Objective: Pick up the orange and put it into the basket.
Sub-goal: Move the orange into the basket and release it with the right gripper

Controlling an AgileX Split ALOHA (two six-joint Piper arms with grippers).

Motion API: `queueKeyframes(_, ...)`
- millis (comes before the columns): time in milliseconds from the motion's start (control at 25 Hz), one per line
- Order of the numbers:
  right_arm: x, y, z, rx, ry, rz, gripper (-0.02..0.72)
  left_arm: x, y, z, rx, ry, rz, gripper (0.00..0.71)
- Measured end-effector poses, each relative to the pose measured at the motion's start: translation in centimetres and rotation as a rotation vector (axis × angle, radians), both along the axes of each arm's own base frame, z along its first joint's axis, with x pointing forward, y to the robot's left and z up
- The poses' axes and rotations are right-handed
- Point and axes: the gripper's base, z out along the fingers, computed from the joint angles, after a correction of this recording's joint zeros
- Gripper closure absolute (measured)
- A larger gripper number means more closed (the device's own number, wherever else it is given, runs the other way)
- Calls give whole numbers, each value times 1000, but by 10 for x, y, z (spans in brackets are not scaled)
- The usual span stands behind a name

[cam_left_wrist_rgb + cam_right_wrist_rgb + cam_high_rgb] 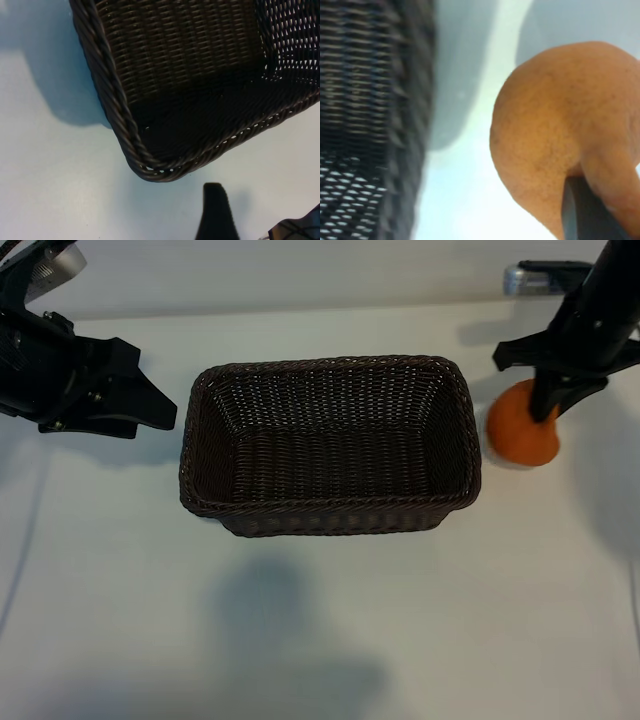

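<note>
The orange (518,432) sits just right of the basket (200,430), near its far right corner. My right gripper (547,408) comes down on it from above and is shut on the knobby bump on top. In the right wrist view the rough orange (555,115) fills the right of the frame, with one dark finger (582,212) pressed against the bump and the basket wall (375,100) beside it. I cannot tell whether the fruit rests on the table or hangs just above it. The dark brown wicker basket holds nothing. My left gripper (155,390) stays parked and open, left of the basket.
The left wrist view shows a basket corner (150,170) with its braided rim, and white table between it and my left gripper's finger (216,212). The grey metal fitting (530,280) at the back right is part of my right gripper. Broad white table spreads in front of the basket.
</note>
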Motion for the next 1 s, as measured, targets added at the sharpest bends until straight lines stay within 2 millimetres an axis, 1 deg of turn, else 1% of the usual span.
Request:
queueKeyframes(200, -8, -14, 37, -18, -94, -41, 620, 0, 0, 0, 0, 0, 0, 185)
queueKeyframes(320, -15, -15, 59, -5, -150, -52, 619, 0, 0, 0, 0, 0, 0, 185)
queueKeyframes(400, -19, -15, 70, -1, -176, -53, 619, 0, 0, 0, 0, 0, 0, 185)
queueKeyframes(520, -23, -13, 80, 15, -200, -56, 619, 0, 0, 0, -1, 0, 0, 185)
queueKeyframes(680, -26, -10, 87, 53, -220, -58, 619, 0, 0, 0, -4, 0, 1, 185)
queueKeyframes(880, -27, -3, 92, 133, -237, -45, 619, 0, 0, 0, -5, 0, 1, 185)
queueKeyframes(1000, -27, 6, 93, 149, -239, -19, 619, 0, 0, 0, -6, 0, 1, 185)
